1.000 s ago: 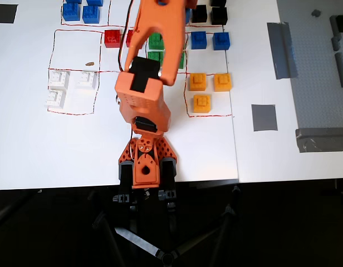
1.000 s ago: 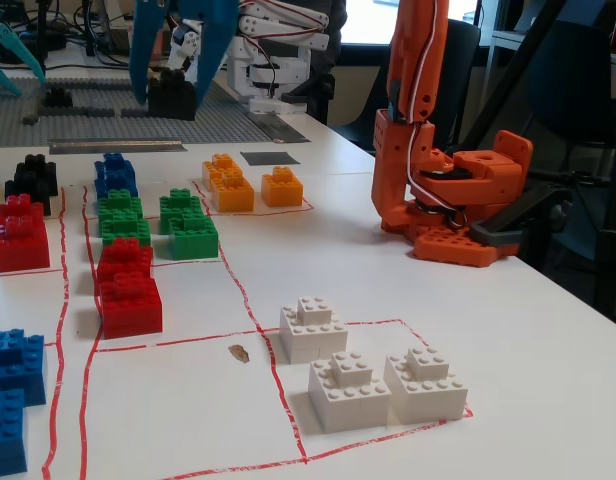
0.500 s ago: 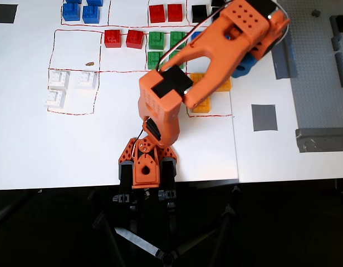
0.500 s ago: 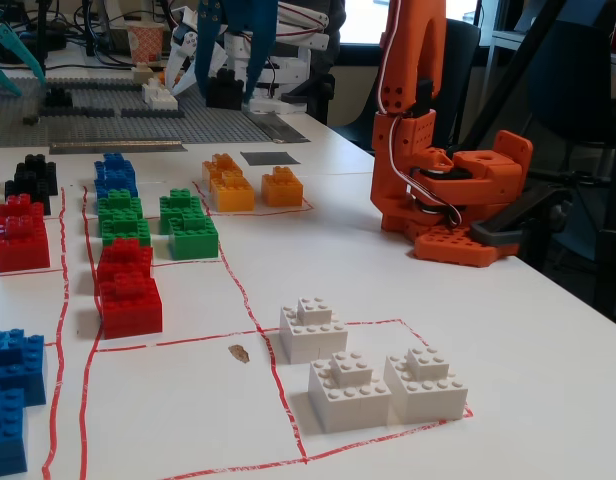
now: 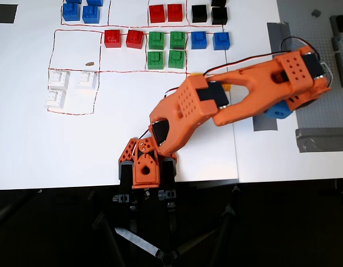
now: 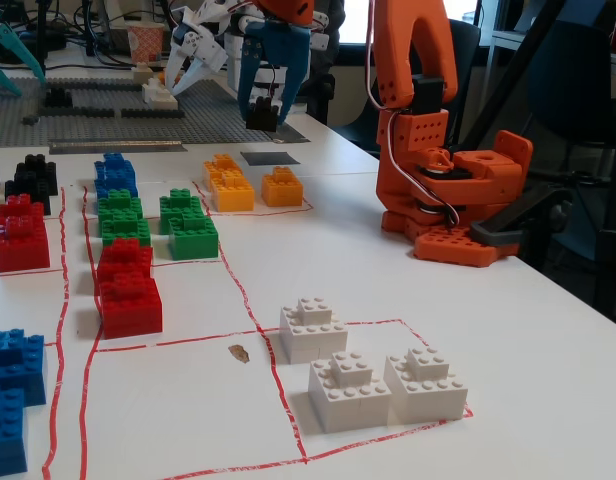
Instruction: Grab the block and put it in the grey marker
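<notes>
In the fixed view my gripper (image 6: 266, 112), with blue fingers (image 6: 286, 85), hangs at the far end of the table and is shut on the black block (image 6: 260, 118). The block hangs just above the grey marker (image 6: 270, 158), a small dark square patch beyond the orange blocks (image 6: 250, 187). It does not touch the marker. In the overhead view the orange arm reaches right from its base (image 5: 141, 167). The blue gripper (image 5: 277, 111) shows under the arm's end, over the partly covered grey marker (image 5: 263, 124). The block is hidden there.
Other black blocks (image 5: 209, 13) sit at the back with blue (image 5: 209, 40), green (image 5: 166, 49), red (image 5: 122, 38) and white blocks (image 5: 63, 86) in red-outlined boxes. A grey studded baseplate (image 6: 138, 110) lies past the marker. A white gripper (image 6: 193, 50) stands behind it.
</notes>
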Robot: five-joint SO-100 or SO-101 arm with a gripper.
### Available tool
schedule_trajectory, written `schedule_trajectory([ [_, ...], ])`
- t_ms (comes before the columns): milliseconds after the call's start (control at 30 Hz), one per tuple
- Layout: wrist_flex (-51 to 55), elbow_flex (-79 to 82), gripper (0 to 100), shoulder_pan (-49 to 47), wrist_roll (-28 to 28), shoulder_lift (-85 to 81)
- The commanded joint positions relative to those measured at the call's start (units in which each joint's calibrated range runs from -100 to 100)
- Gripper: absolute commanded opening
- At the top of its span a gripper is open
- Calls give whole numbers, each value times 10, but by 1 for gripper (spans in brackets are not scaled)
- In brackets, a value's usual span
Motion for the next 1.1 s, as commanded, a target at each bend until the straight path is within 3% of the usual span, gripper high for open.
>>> schedule_trajectory([
  [0,-25,-88,0,24,16,-10],
  [567,-25,-193,1,59,44,126],
  [833,-25,-181,24,81,61,140],
  [1067,-28,-159,30,77,54,127],
])
